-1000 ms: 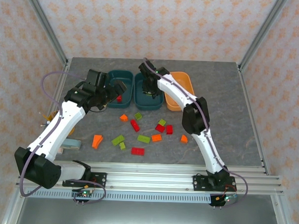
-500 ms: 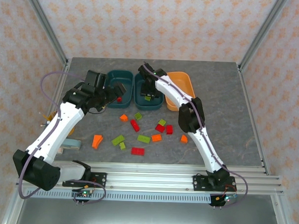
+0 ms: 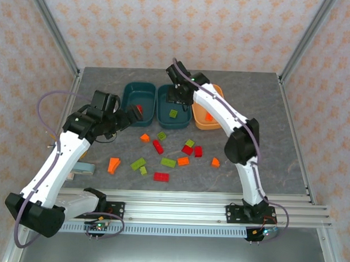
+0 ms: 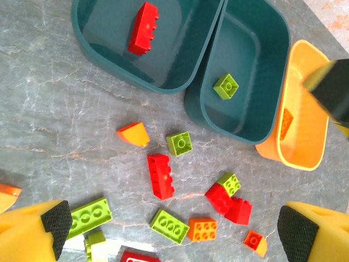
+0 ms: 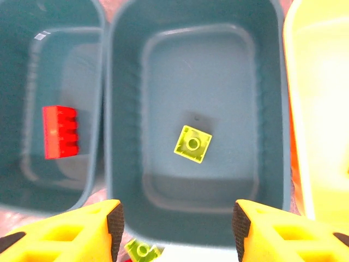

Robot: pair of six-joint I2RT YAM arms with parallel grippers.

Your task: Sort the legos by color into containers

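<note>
Legos, small plastic bricks in red, olive-green and orange (image 3: 161,176), lie scattered mid-tabletop, near three shallow rounded plastic tubs (image 3: 173,127) along the far edge. Right gripper (image 5: 174,218) hangs parted and empty above a square green brick (image 5: 192,143) lying in the middle tub. Left gripper (image 4: 174,224) gapes wide, empty. The next pick probably wants a straight descent astride one isolated brick. Grey marbled tabletop (image 3: 278,140); peach patterned walls (image 3: 167,27).

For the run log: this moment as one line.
left gripper open by left teal tub | red brick inside it | right gripper open above middle teal tub | green brick inside it | bricks on the table unsorted
</note>
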